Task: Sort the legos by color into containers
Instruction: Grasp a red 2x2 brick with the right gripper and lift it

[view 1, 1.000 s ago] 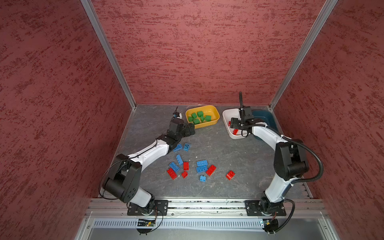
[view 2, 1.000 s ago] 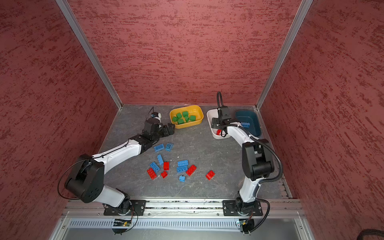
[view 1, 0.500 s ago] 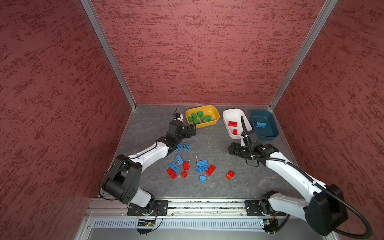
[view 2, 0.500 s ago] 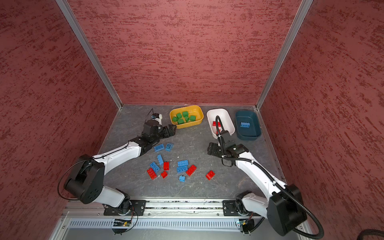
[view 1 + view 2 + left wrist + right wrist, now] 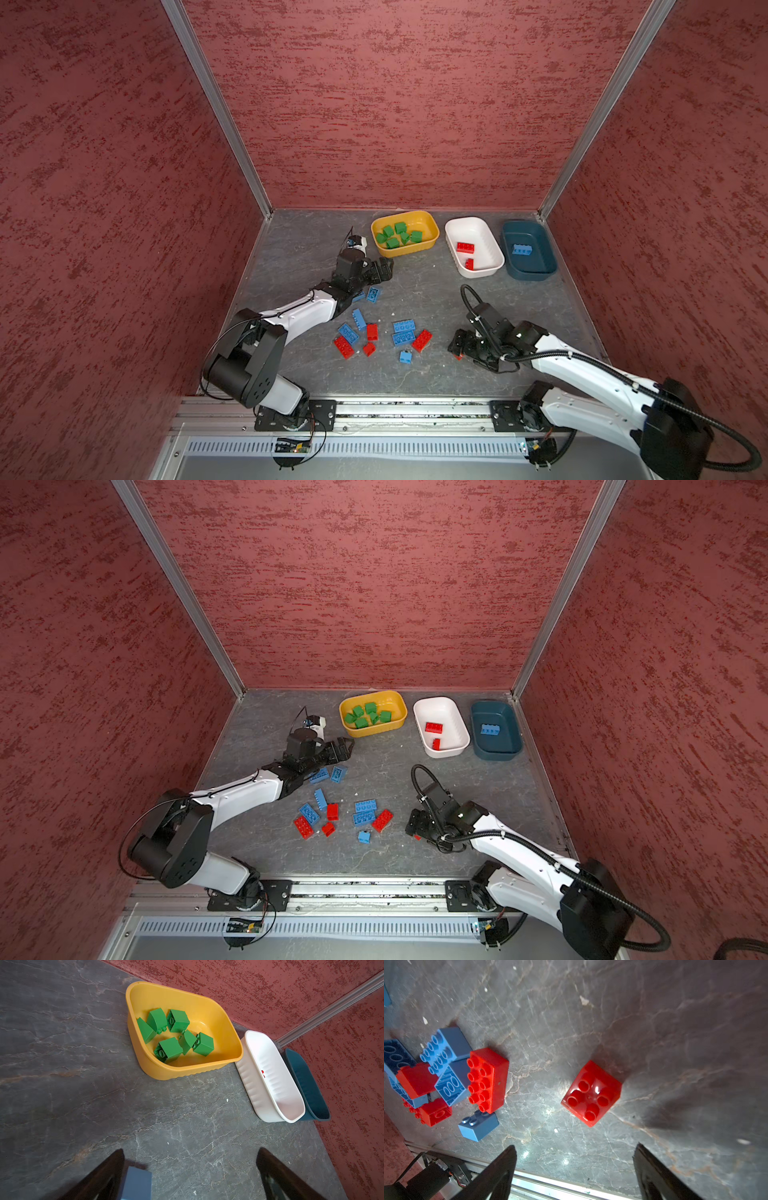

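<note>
Several green legos (image 5: 397, 237) lie in the yellow tub (image 5: 409, 250). Two red bricks (image 5: 465, 248) are in the white tub (image 5: 482, 272), and one blue brick (image 5: 522, 249) is in the teal tub (image 5: 532, 275). Loose red and blue bricks (image 5: 403, 332) lie mid-floor. My left gripper (image 5: 384, 266) is open and empty, raised in front of the yellow tub, with a blue brick (image 5: 137, 1184) beside one finger. My right gripper (image 5: 575, 1147) is open above a lone square red brick (image 5: 591, 1093), which it mostly hides in both top views.
Red textured walls close the floor on three sides. A metal rail (image 5: 395, 409) runs along the front edge, close to the right gripper. The three tubs stand in a row by the back wall. Two blue bricks (image 5: 373, 294) lie under the left wrist.
The right arm has swung from the white tub back to the front of the floor, down over the lone red brick, jaws spreading wider. The left arm has barely moved.
</note>
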Action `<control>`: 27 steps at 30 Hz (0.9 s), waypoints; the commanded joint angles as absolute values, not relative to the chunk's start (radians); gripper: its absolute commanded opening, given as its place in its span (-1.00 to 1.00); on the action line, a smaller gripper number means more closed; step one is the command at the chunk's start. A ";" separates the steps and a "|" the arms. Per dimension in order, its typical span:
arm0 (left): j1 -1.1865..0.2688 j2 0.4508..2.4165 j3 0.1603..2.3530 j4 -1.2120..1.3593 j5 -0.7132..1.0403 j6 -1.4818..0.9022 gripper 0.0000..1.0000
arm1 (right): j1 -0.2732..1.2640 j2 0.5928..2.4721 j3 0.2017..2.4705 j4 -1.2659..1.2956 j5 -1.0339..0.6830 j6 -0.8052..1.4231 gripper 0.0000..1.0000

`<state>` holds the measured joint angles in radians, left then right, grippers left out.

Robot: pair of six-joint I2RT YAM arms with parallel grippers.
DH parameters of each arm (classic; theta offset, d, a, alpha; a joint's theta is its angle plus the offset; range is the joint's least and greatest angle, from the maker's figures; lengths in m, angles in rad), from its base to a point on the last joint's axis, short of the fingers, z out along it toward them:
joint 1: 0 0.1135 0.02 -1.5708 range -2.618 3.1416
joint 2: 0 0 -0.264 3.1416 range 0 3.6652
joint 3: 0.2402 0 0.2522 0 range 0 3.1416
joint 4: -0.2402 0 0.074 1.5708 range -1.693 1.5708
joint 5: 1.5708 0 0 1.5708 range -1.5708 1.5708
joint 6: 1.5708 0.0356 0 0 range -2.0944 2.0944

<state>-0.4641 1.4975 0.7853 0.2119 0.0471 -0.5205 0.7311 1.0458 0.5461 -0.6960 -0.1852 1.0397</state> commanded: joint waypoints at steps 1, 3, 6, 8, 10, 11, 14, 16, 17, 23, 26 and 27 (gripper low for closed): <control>-0.465 1.481 0.786 0.238 0.046 -0.528 0.99 | 0.753 1.088 0.549 -0.636 -0.214 1.089 0.78; -0.461 1.488 0.787 0.235 0.043 -0.537 0.99 | 0.760 1.134 0.557 -0.604 -0.216 1.080 0.78; -0.457 1.503 0.797 0.232 0.054 -0.547 0.99 | 0.765 1.186 0.576 -0.579 -0.204 1.064 0.78; -0.458 1.511 0.804 0.232 0.057 -0.552 0.99 | 0.767 1.213 0.586 -0.567 -0.198 1.056 0.78; -0.458 1.519 0.806 0.235 0.060 -0.557 0.99 | 0.770 1.234 0.605 -0.588 -0.154 1.048 0.75; -0.459 1.524 0.807 0.241 0.064 -0.557 0.99 | 0.771 1.241 0.615 -0.600 -0.122 1.039 0.73; -0.458 1.533 0.808 0.250 0.070 -0.555 0.99 | 0.770 1.267 0.635 -0.587 -0.064 1.020 0.65; -0.458 1.536 0.807 0.249 0.069 -0.553 0.99 | 0.772 1.304 0.649 -0.562 -0.061 1.004 0.60; -0.459 1.537 0.808 0.249 0.068 -0.550 0.99 | 0.772 1.330 0.663 -0.571 -0.053 0.990 0.58; -0.458 1.533 0.814 0.233 0.057 -0.533 0.99 | 0.772 1.422 0.749 -0.628 0.027 0.916 0.34; -0.456 1.537 0.821 0.221 0.050 -0.534 0.99 | 0.773 1.448 0.782 -0.644 0.034 0.870 0.17; -0.456 1.539 0.824 0.218 0.049 -0.535 0.99 | 0.773 1.474 0.782 -0.634 0.018 0.854 0.11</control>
<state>-0.4610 1.5314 0.7948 0.2253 0.0544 -0.5449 0.7654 1.4448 0.7559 -0.6151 -0.0216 0.9112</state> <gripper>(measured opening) 0.996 0.578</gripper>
